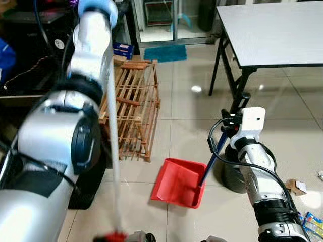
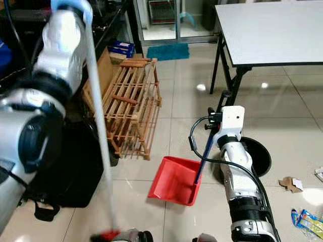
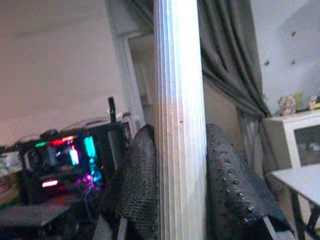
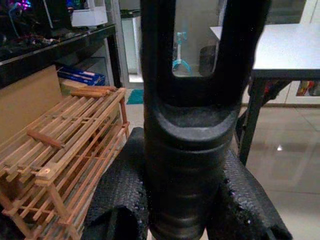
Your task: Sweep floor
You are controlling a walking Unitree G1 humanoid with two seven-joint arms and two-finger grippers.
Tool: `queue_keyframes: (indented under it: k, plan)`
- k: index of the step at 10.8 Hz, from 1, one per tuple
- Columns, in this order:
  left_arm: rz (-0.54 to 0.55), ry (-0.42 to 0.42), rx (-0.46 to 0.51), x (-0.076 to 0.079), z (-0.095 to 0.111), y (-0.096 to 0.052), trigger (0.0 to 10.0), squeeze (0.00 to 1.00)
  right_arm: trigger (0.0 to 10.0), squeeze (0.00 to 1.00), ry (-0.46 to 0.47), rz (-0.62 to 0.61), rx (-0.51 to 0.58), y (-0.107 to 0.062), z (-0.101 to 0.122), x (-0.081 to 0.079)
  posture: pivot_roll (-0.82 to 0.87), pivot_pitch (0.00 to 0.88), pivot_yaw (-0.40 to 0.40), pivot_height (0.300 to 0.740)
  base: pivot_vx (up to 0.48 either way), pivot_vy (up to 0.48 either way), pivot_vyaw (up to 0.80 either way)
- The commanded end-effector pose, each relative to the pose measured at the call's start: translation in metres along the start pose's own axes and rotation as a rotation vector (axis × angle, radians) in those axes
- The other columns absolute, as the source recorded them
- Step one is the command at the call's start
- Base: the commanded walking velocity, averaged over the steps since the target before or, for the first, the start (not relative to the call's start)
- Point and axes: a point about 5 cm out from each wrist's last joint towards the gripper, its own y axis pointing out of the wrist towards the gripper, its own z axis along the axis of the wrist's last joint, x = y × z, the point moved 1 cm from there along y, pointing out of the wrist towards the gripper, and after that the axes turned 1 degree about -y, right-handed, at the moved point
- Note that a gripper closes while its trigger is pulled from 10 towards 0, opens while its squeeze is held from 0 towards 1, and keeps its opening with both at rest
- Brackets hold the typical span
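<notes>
The broom pole (image 2: 98, 131) is a long, pale, ribbed tube that runs from the raised left arm down to a red broom head (image 1: 113, 236) at the lower edge of the head views, near the robot's feet. The red dustpan (image 1: 177, 182) lies on the tiled floor (image 1: 186, 108) in front of the robot, its open side turned toward the left, with a dark blue handle (image 1: 210, 164) rising slanted from its back wall.

A wooden rack (image 1: 135, 108) stands upright behind and to the left of the dustpan, and beyond it a blue mat (image 1: 165, 53) lies before a doorway. A white surface (image 1: 272, 30) on black legs stands at the right. A round black object (image 2: 257, 156) sits on the floor behind the right arm. Scraps of cardboard (image 1: 295, 187) and blue wrappers (image 2: 305, 220) lie on the floor at the far right, well apart from the dustpan.

The left tool (image 3: 180, 200) is clamped on the broom pole, with one studded black pad (image 3: 137, 190) pressing on each side. The right tool (image 4: 182, 210) is closed around the black top grip of the dustpan handle, well above the pan itself.
</notes>
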Motion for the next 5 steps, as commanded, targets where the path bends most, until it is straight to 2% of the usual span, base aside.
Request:
queue_keyframes:
  k: [1,2,3,5]
  plan:
    - [-0.003,0.007,0.095,0.002,0.027,0.009,10.0,0.0,10.0,0.0,0.001,0.001,0.066,0.0,0.012,0.0,-0.25,0.064,0.147,0.74,0.0,0.0,0.0]
    - [-0.009,0.015,0.111,0.003,0.029,0.009,10.0,0.0,10.0,0.0,0.001,0.001,0.065,0.0,0.012,0.0,-0.25,0.066,0.147,0.74,0.0,0.0,0.0]
    - [-0.013,0.032,0.146,0.01,0.04,0.012,10.0,0.0,10.0,0.0,0.002,0.002,0.063,-0.001,0.011,-0.001,-0.25,0.07,0.147,0.74,0.0,0.0,0.0]
    - [0.024,0.047,0.239,0.013,0.06,0.015,10.0,0.0,10.0,0.0,0.004,0.007,0.06,-0.002,0.01,-0.002,-0.25,0.072,0.146,0.74,0.0,0.0,0.0]
